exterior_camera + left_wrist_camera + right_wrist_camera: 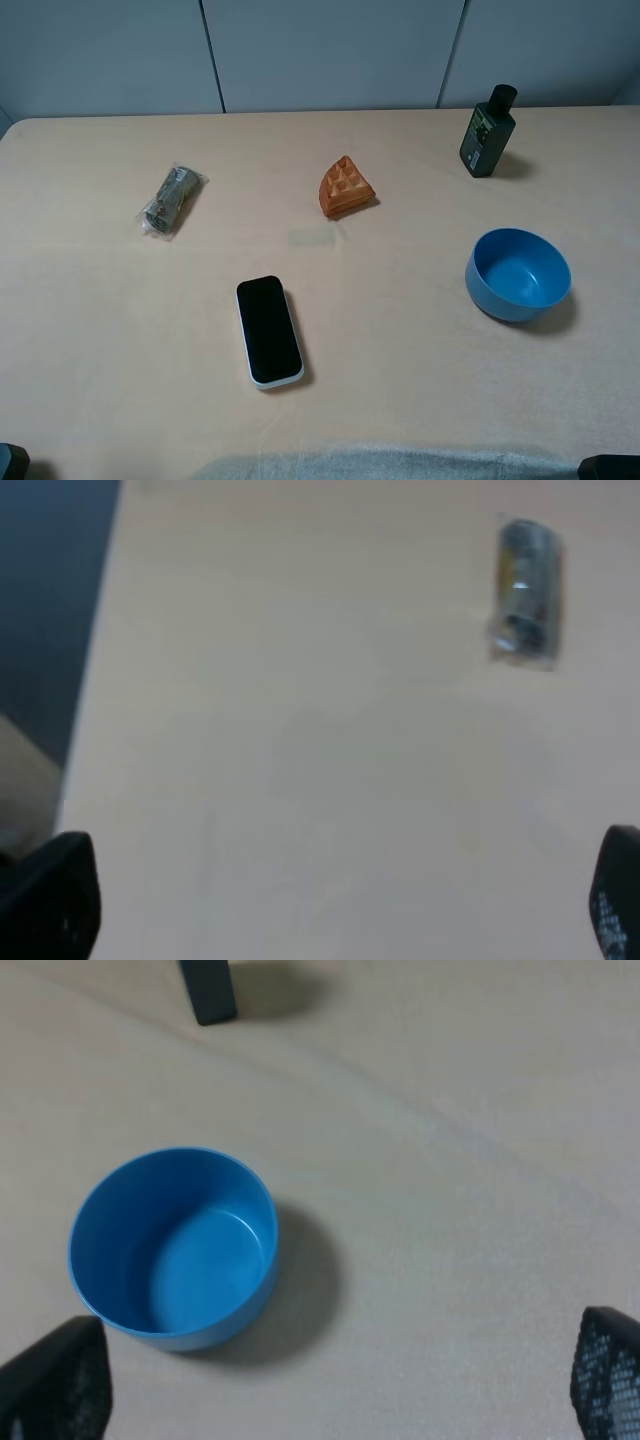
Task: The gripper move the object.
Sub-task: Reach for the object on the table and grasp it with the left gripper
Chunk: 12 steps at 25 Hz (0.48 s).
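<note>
The object, a small crinkly clear-plastic packet (170,200) with dark green-grey contents, lies flat on the tan table at the left. It also shows in the left wrist view (526,592), far ahead of the fingers. My left gripper (340,900) is open and empty, fingertips (55,905) at the frame corners. My right gripper (340,1380) is open and empty, with the fingertips well above the table. In the exterior high view only dark bits of the arms show at the bottom corners (12,462).
A black phone with white rim (268,331) lies front of centre. An orange waffle wedge (345,187) sits mid-table. A dark green bottle (487,131) stands at the back right. A blue bowl (518,274) (172,1247) stands at the right. The table's left edge (95,650) shows.
</note>
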Each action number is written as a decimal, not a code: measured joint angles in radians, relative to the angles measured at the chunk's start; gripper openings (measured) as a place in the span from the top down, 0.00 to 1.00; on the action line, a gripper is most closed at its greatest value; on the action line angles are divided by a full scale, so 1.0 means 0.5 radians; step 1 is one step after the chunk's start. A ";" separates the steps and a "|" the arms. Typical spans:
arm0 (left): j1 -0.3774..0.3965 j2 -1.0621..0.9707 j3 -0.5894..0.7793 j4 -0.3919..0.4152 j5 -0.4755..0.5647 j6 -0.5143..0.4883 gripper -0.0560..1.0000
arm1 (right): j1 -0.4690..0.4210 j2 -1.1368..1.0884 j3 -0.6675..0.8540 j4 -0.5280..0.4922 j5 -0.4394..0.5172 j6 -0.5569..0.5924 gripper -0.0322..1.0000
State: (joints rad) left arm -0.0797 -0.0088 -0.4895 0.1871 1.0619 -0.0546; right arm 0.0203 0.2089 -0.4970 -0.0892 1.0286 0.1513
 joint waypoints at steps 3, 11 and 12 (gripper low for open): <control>0.000 0.000 0.000 0.078 -0.002 0.000 0.02 | 0.000 0.000 0.000 0.000 0.000 0.000 0.30; 0.000 0.000 0.000 0.115 -0.029 0.000 0.02 | 0.000 0.000 0.000 0.000 0.000 0.000 0.30; 0.000 0.000 0.000 0.115 -0.029 0.000 0.02 | 0.000 0.000 0.000 0.000 0.000 0.000 0.30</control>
State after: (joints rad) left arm -0.0797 -0.0088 -0.4895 0.2447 1.0476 -0.0546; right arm 0.0203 0.2089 -0.4970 -0.0892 1.0286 0.1513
